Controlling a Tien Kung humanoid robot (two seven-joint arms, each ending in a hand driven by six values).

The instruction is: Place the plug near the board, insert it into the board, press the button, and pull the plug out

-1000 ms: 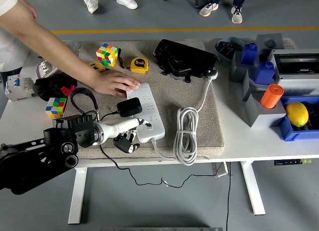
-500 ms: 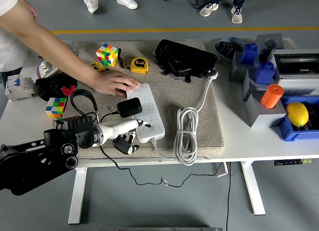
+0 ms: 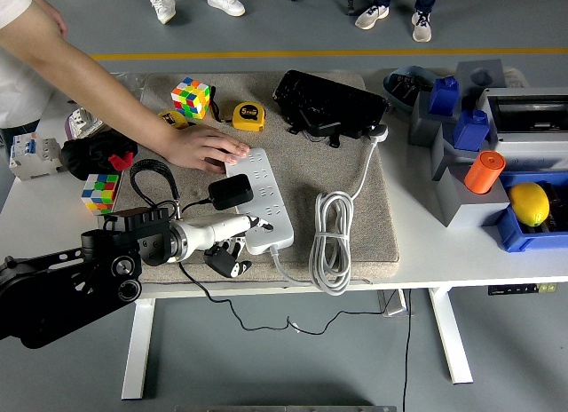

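A white power strip [image 3: 267, 201] lies lengthwise on the beige mat [image 3: 351, 194]. A black plug [image 3: 231, 191] sits in a socket at the strip's left middle, and its black cord runs off to the left. My left hand [image 3: 240, 239] reaches in from the lower left. Its white index finger [image 3: 236, 224] points onto the strip's near end, and the other fingers curl below it and hold nothing. A person's hand [image 3: 204, 148] rests flat on the strip's far end.
The strip's white cable lies coiled [image 3: 331, 239] just to its right. At the back of the mat are a Rubik's cube [image 3: 190, 98], a yellow tape measure [image 3: 249, 116] and a black case [image 3: 328, 104]. Blue and grey bins [image 3: 461, 199] with an orange cylinder [image 3: 484, 171] stand at the right.
My left hand has shifted slightly toward the strip's near end, its index fingertip a little lower. The plug, the strip and the person's hand have not moved.
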